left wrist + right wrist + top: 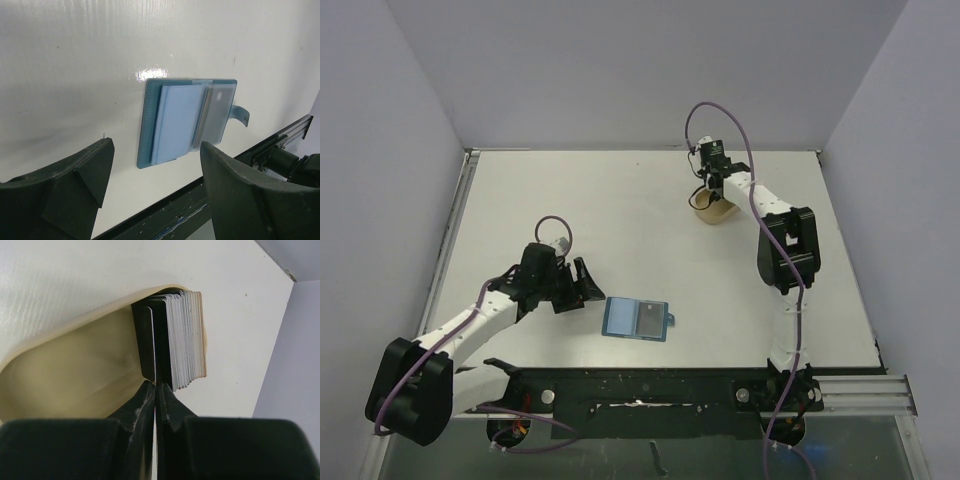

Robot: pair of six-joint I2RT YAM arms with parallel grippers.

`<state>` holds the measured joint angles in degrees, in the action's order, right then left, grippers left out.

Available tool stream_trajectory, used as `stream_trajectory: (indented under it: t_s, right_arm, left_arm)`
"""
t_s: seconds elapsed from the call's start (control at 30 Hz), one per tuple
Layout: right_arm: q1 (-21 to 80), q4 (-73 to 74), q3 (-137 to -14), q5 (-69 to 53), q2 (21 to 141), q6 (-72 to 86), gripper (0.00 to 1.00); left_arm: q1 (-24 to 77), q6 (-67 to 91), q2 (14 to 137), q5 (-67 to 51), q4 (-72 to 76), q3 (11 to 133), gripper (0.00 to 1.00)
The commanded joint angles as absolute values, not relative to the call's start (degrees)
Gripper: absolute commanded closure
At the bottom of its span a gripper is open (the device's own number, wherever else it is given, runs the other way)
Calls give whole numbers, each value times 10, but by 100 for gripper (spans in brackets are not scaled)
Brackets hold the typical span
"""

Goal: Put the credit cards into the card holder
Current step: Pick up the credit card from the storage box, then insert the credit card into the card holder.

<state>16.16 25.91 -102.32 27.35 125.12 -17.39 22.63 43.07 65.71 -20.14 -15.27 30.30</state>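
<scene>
Soft blue card holder [636,318], thin stacked credit cards [185,340] — smooth tan dish [75,370]

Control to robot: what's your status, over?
Left gripper open, beside card holder. Right gripper shut on one of the credit cards in dish. Nothing in the way.

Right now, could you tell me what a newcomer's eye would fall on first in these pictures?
A blue card holder lies open near the table's front edge, the left gripper open beside it. At the far side, a tight stack of credit cards stands on edge in a tan dish, the right gripper shut at its edge.
</scene>
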Motion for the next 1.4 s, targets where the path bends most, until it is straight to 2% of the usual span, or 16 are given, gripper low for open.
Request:
stream_trajectory:
  t_s: [0.0,0.13,0.37,0.53,0.67,0.97,1.07,1.37]
  right_arm:
    - [165,286,-1046,251,1187,-149,100]
    - [183,283,-985,236,1138,-123,100]
    - [213,331,-949,256,1065,6,100]
    - [221,331,-884,196,997,96,100]
    - [236,319,-829,149,937,150,100]
    - [298,265,-668,17,803,271,100]
    - [330,240,-619,-1,766,309,100]
    - [374,134,-475,-83,704,440,100]
  left_arm:
    - [222,435,670,-196,-150,309,33]
    - [223,438,686,-202,-146,305,38]
    - [228,459,706,-252,-96,277,48]
    - [236,476,712,-252,-83,265,53]
    - [249,512,713,-266,-35,245,53]
    - [313,579,743,-241,28,243,60]
    - [330,593,754,-229,44,251,71]
    - [358,614,768,-212,66,263,86]
